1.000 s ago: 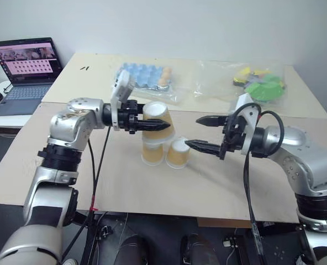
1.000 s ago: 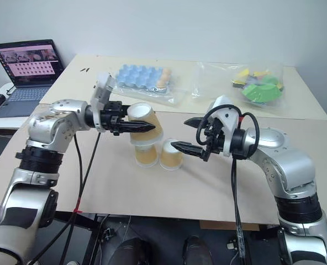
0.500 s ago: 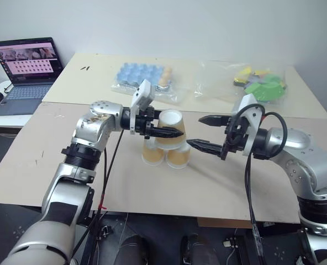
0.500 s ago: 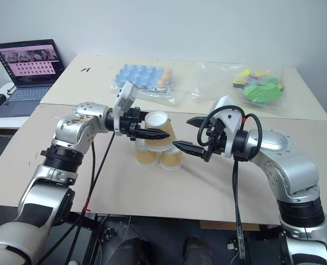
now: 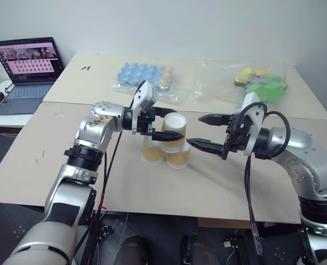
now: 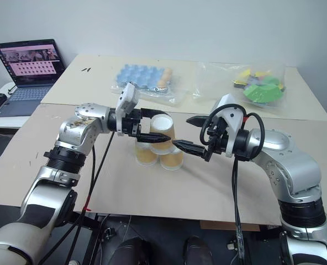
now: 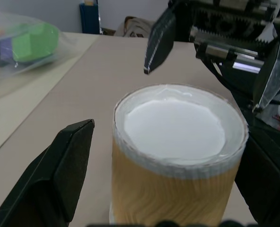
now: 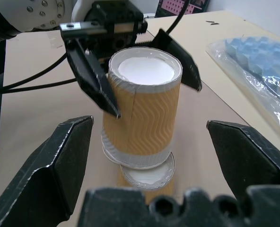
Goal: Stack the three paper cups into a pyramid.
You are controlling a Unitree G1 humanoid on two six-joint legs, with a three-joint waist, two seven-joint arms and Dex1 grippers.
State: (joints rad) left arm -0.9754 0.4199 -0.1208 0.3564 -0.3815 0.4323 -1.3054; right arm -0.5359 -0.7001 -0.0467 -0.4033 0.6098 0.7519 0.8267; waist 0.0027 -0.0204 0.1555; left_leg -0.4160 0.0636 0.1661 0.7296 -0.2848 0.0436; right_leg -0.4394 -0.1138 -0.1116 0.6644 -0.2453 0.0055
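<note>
three paper cups (image 5: 167, 144) make up the pyramid (image 6: 157, 144) near the middle of the table (image 5: 219, 182): two stand upside down side by side on the tabletop, touching each other, and the third sits upside down on top of them, its white base facing up. everything else is placed from that pyramid.

far to its left and further back, an open laptop (image 5: 26, 72) sits on a separate surface. just left of the pyramid, the left pincer (image 5: 170, 122) reaches in level from the side; its black fingers (image 7: 59, 175) stand spread on either side of the top cup with a gap showing on one side, so it is open and grips nothing. behind the pyramid, toward the far edge of the table, a blue egg tray (image 5: 138, 74) lies inside a clear plastic bag. just right of the pyramid, the right pincer (image 5: 203, 132) points at the cups, its two fingers wide apart and empty, the nearer fingertip close beside the right bottom cup. further back and to the right, a second clear bag (image 5: 246, 83) holds green and yellow items.
</note>
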